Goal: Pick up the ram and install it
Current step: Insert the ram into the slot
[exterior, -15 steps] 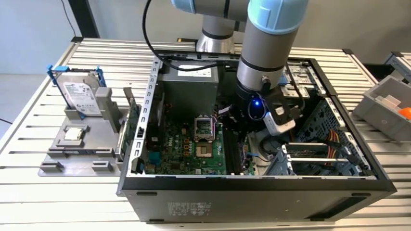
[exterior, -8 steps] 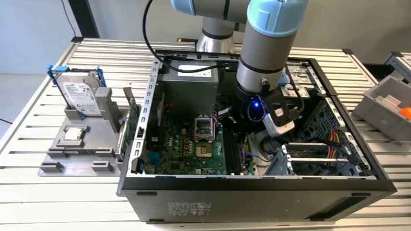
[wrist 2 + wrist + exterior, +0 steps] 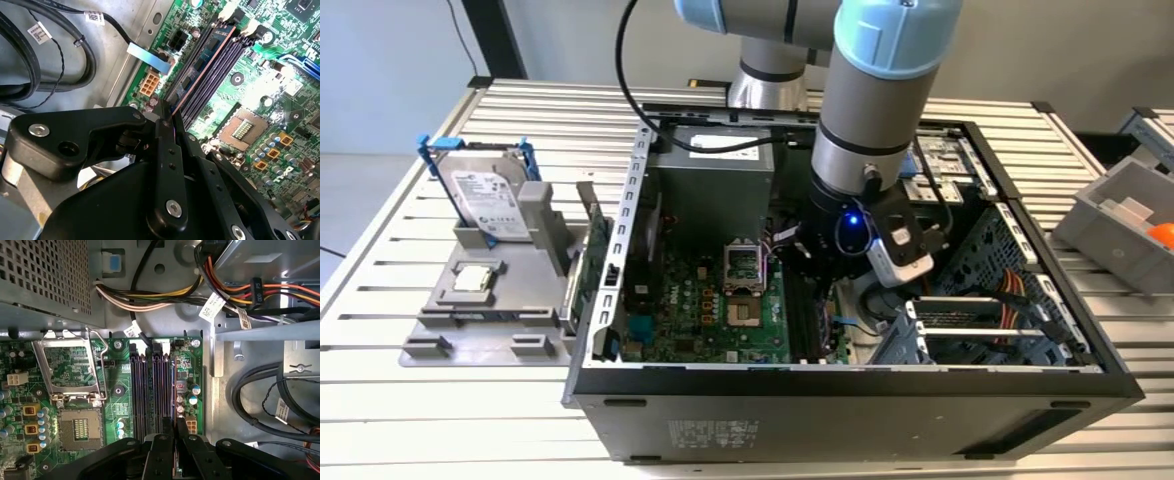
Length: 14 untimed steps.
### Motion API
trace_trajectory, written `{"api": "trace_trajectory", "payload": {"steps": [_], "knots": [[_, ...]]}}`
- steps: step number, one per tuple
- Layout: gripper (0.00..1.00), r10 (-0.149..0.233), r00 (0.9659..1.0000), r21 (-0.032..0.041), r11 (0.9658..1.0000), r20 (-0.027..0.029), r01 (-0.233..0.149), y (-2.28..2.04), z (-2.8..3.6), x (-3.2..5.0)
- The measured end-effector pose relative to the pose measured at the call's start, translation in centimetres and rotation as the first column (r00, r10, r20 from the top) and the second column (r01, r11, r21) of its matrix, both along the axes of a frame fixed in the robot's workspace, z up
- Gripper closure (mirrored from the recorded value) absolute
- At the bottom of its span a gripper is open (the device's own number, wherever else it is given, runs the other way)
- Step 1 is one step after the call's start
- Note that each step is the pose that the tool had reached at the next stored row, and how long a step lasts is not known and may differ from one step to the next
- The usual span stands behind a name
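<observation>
We are seeing the black end effector (image 3: 167,120) pinching the long, thin dark ram stick (image 3: 202,62), which is sitting edge-on in a motherboard slot (image 3: 167,390).

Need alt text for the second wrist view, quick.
The gripper, shut on the ram, holds the thin stick edge-on along the memory slots of the green motherboard. Black cables loop over the grey case floor beside it.

Slatted metal table (image 3: 427,420) w/ grey wall (image 3: 574,40) behind, grey bin (image 3: 1121,215) at exterior view's right.
</observation>
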<state>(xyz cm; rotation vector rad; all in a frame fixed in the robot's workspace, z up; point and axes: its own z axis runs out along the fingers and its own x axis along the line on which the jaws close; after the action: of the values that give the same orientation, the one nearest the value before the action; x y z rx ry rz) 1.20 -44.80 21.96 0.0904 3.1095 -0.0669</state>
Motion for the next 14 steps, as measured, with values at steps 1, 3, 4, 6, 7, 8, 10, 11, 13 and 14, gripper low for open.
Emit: {"api": "trace_trajectory", "payload": {"steps": [1, 3, 4, 6, 7, 8, 10, 11, 13, 14], "knots": [[1.0, 0.001, 1.0, 0.0, 1.0, 0.0, -0.001, 0.0, 0.01, 0.0], [1.0, 0.008, 1.0, 0.0001, 1.0, 0.0001, -0.008, -0.01, 0.04, -0.05], [1.0, 0.015, 0.9999, 0.0001, 0.9999, 0.0001, -0.015, -0.01, 0.04, -0.07], [1.0, 0.026, 0.9997, 0.0, 0.9997, 0.0, -0.026, -0.02, 0.05, -0.14], [1.0, 0.026, 0.9997, -0.0001, 0.9997, 0.0, -0.026, -0.02, 0.05, -0.17], [1.0, 0.026, 0.9997, -0.0001, 0.9997, -0.0001, -0.026, -0.03, 0.06, -0.2], [1.0, 0.026, 0.9997, -0.0001, 0.9997, 0.0, -0.026, -0.03, 0.05, -0.26], [1.0, 0.026, 0.9997, -0.0001, 0.9997, 0.0, -0.026, -0.03, 0.05, -0.26], [1.0, 0.026, 0.9997, 0.0, 0.9997, 0.0, -0.026, -0.03, 0.03, -0.27], [1.0, 0.026, 0.9997, -0.0001, 0.9997, 0.0, -0.026, -0.04, 0.0, -0.27]]}}
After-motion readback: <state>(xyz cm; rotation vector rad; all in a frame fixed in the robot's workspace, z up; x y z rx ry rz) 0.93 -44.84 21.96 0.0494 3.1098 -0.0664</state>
